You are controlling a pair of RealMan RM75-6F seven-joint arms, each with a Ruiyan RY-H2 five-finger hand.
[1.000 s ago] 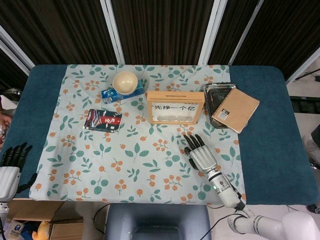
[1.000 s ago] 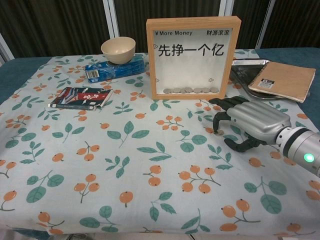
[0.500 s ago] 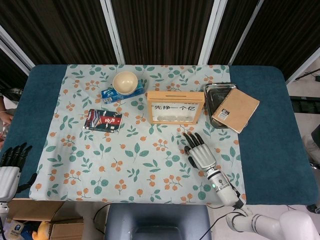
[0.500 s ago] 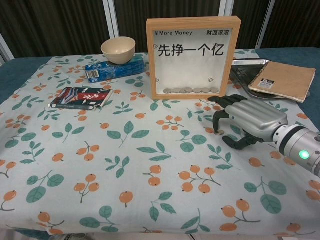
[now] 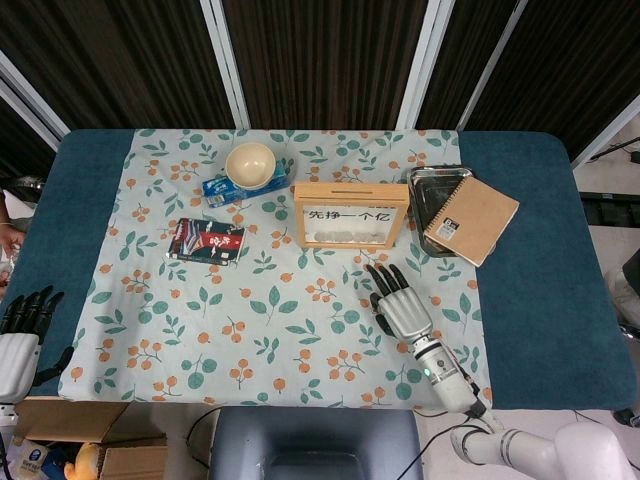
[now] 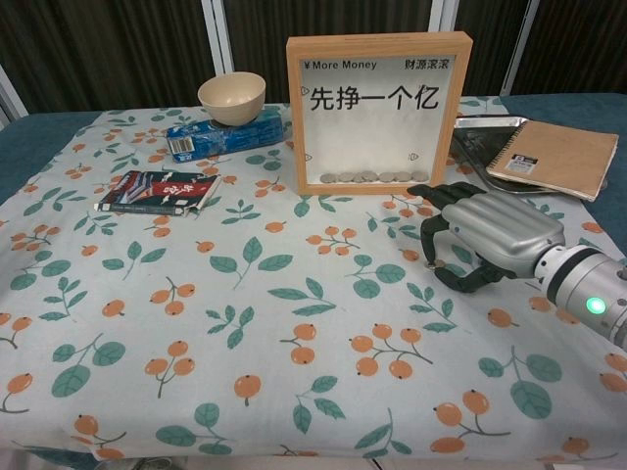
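Note:
My right hand (image 5: 400, 305) (image 6: 487, 235) hovers low over the flowered cloth (image 5: 260, 310), just in front of the wooden "More Money" frame (image 5: 349, 215) (image 6: 377, 113). Its fingers are arched, and the fingertips (image 6: 438, 262) touch the cloth. They pinch a small coin. Several coins (image 6: 367, 177) lie in a row inside the frame's bottom. My left hand (image 5: 22, 318) hangs off the table's left front corner with its fingers apart and holds nothing. It does not show in the chest view.
A cream bowl (image 5: 250, 163) (image 6: 231, 97) stands at the back on top of a blue packet (image 5: 228, 188) (image 6: 223, 135). A dark red-and-blue packet (image 5: 205, 240) (image 6: 157, 191) lies left of centre. A brown spiral notebook (image 5: 470, 220) (image 6: 554, 157) rests on a metal tray (image 5: 425, 185).
In the chest view my right hand has edged slightly to the left along the cloth, fingertips still down. The left hand and the objects have not moved.

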